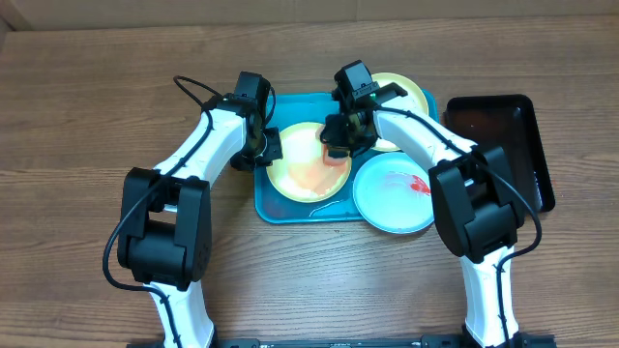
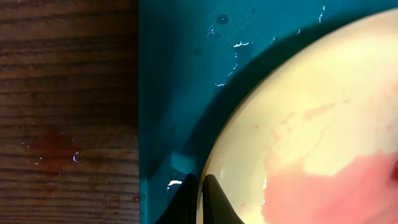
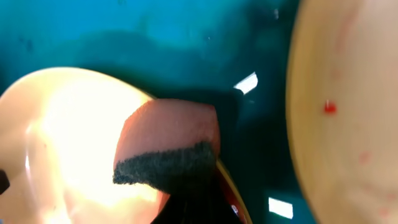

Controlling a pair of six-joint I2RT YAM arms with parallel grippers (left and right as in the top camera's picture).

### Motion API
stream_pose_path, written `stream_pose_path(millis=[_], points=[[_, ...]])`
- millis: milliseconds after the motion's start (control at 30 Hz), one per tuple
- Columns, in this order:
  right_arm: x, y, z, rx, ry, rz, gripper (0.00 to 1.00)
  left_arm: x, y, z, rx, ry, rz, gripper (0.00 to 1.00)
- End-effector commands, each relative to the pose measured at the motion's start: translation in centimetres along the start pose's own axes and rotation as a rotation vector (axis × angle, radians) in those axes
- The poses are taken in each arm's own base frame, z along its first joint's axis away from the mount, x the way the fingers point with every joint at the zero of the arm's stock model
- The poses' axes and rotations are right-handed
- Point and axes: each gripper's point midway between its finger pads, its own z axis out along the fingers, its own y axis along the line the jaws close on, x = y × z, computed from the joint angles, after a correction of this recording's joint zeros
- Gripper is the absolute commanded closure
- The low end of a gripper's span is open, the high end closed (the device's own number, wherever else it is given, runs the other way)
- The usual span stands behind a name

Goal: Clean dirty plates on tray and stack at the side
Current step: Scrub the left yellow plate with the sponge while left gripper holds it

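The turquoise tray (image 1: 266, 203) holds three plates. A pale-yellow plate with a pink-smeared cream centre (image 1: 300, 169) sits at its left. My left gripper (image 1: 267, 147) is shut on this plate's left rim; in the left wrist view the fingers (image 2: 200, 202) pinch the rim of the plate (image 2: 311, 124). My right gripper (image 1: 338, 145) is shut on a red-stained sponge (image 1: 336, 157) pressed on the plate; in the right wrist view the sponge (image 3: 168, 140) lies on the plate (image 3: 56, 143). A second pale-yellow plate (image 1: 411, 97) lies behind. The pale blue-white plate (image 1: 387, 198) carries a red smear.
A smaller black tray (image 1: 503, 135) lies on the wooden table to the right of the turquoise tray. A damp reddish stain (image 2: 53, 149) marks the wood left of the tray. Both arms reach in from the near edge.
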Motion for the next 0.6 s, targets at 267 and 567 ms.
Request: stream_pose_path(millis=[267, 567], points=[[4.5, 7.1, 0.7, -0.244, 0.155, -0.061, 0.96, -0.8, -0.3, -1.3, 0.021, -0.044, 0.01, 0.96], [4.9, 7.7, 1.2, -0.196, 0.148, 0.013, 0.96, -0.6, -0.3, -1.3, 0.019, -0.037, 0.019, 0.96]])
